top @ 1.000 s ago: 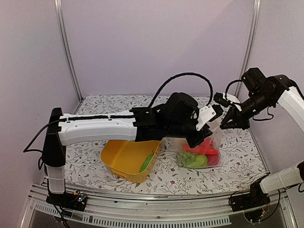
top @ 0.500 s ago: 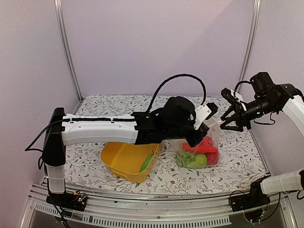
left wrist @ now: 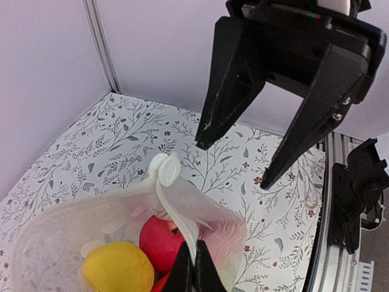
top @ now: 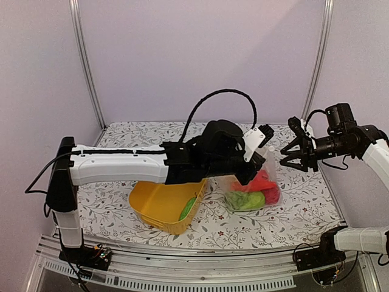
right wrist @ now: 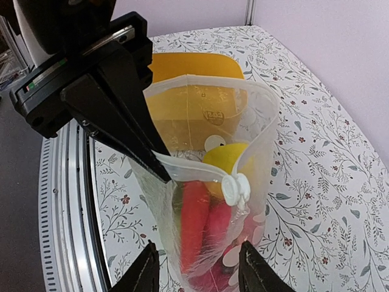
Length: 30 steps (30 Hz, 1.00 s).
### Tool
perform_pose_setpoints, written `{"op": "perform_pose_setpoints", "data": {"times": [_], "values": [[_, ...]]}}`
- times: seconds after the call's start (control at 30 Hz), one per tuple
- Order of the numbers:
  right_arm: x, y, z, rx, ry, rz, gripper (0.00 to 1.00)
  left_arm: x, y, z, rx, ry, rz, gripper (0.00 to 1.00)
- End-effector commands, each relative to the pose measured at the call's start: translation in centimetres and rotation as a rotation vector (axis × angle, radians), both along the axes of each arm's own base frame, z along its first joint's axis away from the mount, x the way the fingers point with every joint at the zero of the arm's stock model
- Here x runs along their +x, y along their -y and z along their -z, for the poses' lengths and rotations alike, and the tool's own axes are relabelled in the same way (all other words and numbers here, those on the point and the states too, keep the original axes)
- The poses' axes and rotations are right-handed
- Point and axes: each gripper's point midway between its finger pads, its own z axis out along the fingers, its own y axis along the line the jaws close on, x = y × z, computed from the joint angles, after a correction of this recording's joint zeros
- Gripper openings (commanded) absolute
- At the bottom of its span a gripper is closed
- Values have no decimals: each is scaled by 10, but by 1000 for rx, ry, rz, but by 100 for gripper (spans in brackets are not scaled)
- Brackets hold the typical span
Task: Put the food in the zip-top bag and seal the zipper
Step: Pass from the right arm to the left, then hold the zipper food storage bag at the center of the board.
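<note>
The left end effector (left wrist: 194, 269) is clenched on the zipper (right wrist: 194, 171), pinching the strip at one spot and holding the zip-top bag (right wrist: 200, 115) up by it. The bag hangs right of the yellow basket (top: 155, 198), its bottom on or just above the surface (top: 304, 207); I cannot tell which. The right end effector (top: 282, 156) is released, jaws spread, holding nothing, just right of the bag and apart from it.

The first risk is the single pinch. The bag carries a yellow fruit (left wrist: 118, 267), a red fruit (left wrist: 159, 238), a red chili (right wrist: 193, 219) and greens, and all that weight likely pulls on one short bit of slick plastic. If the strip slides out of the fingers, the bag drops and may tip, spilling food onto the surface.

The second is the mouth. Beyond the pinch it gapes in a wide loop toward the basket, so the two halves of the strip are well apart there. A right-hand grip that catches only one wall, or the film below the strip, would probably press nothing together and could crumple the bag.

The round white knob (right wrist: 236, 189) on the strip sits at the right end; closing on it askew may twist the strip.

One green piece (top: 187, 208) lies in the basket. Sealing now would leave it out.
</note>
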Motion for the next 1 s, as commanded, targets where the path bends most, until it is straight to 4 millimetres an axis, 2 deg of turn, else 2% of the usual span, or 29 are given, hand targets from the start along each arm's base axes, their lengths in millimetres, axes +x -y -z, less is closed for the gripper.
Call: {"op": "perform_pose_setpoints", "data": {"times": [0.0,0.2,0.33,0.57,0.97], "values": [[13,-5,-12,61,81,11,43,7,-14,-38,-82,27,-28,0],[25,-10,-5,82,59,2,41,9,-16,-27,-57,25,-43,0],[31,-13,-2,98,45,0,40,19,-19,-19,-38,15,-89,0],[30,-16,6,109,32,-20,40,35,-23,-11,-38,-15,-134,0],[54,-23,11,145,17,-11,45,34,-20,-8,-31,-29,-122,0]]}}
